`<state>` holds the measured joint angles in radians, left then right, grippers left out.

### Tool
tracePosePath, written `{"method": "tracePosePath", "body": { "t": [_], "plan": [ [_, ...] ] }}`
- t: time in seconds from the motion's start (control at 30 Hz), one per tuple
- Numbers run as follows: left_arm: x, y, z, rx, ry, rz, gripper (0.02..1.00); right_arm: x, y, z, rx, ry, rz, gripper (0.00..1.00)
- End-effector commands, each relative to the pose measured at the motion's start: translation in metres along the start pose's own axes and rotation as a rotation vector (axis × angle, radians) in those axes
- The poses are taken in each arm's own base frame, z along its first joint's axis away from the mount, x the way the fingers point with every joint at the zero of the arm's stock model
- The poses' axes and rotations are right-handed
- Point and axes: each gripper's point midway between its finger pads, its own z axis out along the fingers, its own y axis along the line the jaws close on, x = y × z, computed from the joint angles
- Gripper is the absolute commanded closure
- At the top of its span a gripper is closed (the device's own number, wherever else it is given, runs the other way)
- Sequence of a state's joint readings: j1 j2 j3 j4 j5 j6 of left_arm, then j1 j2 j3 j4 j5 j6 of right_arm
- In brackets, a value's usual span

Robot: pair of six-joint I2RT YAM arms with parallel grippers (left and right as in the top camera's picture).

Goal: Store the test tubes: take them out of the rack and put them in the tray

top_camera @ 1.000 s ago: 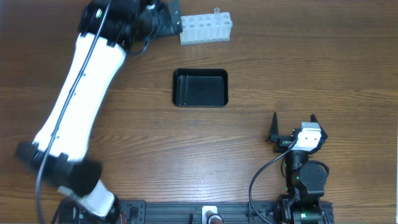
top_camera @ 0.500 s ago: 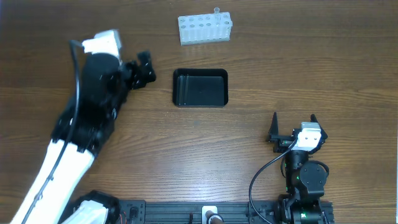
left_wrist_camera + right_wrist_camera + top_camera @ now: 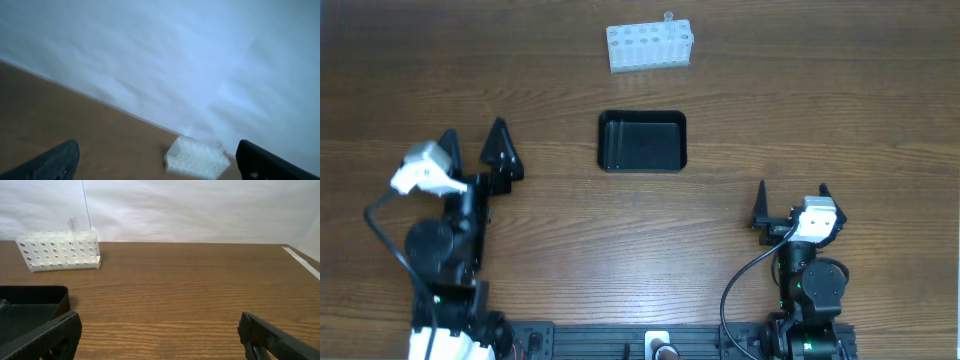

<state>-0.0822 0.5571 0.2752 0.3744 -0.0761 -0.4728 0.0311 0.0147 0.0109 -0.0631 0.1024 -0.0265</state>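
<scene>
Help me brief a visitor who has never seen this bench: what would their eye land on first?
Probably the black tray in the middle of the wooden table, with the white rack beyond it near the far edge, one test tube standing at its right end. Then the left claw and right claw, both open and holding nothing, toward the near edge on either side.

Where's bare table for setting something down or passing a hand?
Widest bare table: right of rack and tray, beyond the right gripper. Also free: between left gripper and tray, and the tray's near side between the grippers. Tightest spot: the gap between rack and tray.
</scene>
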Motion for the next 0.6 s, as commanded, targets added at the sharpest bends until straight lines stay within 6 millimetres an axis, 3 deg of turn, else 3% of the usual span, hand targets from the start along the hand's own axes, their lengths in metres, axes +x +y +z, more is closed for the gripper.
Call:
{"method": "tracePosePath", "body": {
  "t": [0.03, 0.27, 0.6],
  "plan": [
    [0.012, 0.012, -0.018, 0.021, -0.051, 0.001, 0.029, 0.001, 0.000, 0.000, -0.002, 0.000, 0.003, 0.007],
    [0.018, 0.033, -0.039, -0.002, -0.131, 0.030, 0.020, 0.001, 0.000, 0.000, -0.002, 0.000, 0.003, 0.007],
    [0.055, 0.053, -0.050, -0.077, 0.016, 0.230, 0.020, 0.001, 0.000, 0.000, -0.002, 0.000, 0.003, 0.007]
  ]
}}
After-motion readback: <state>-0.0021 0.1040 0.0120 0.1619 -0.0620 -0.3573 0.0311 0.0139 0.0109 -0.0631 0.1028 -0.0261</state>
